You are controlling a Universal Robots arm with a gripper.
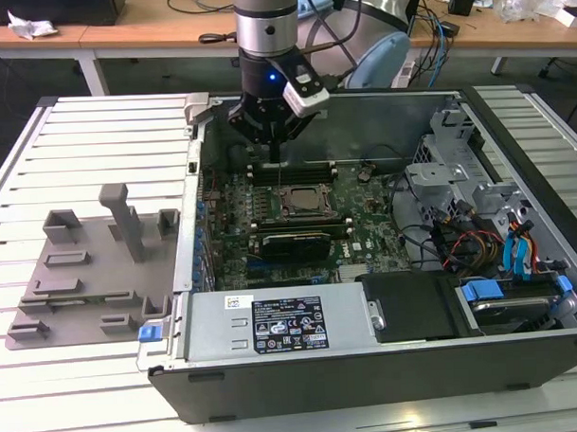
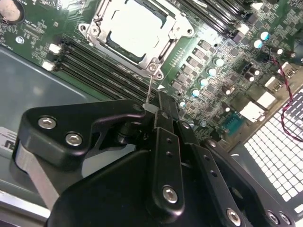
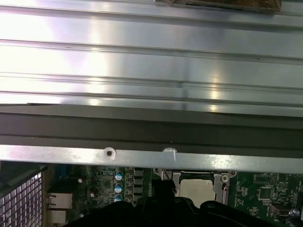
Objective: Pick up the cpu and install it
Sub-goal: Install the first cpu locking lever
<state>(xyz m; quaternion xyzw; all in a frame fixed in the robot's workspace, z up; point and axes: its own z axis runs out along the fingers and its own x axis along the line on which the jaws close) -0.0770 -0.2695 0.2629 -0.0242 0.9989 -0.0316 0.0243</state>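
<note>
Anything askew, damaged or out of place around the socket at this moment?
Only the socket's thin metal lever stands out, raised and unlatched. The cpu lies flat and square in the socket frame on the motherboard, and the gripper hangs above it inside the open computer case.

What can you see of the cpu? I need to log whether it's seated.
The cpu is a flat square chip with a pale silver-white metal top, lying level inside the metal-framed socket on the green motherboard. The frame surrounds it on all sides. The claw hangs above, beside the socket, its fingertips at the socket's raised lever. It isn't fully locked down.
</note>
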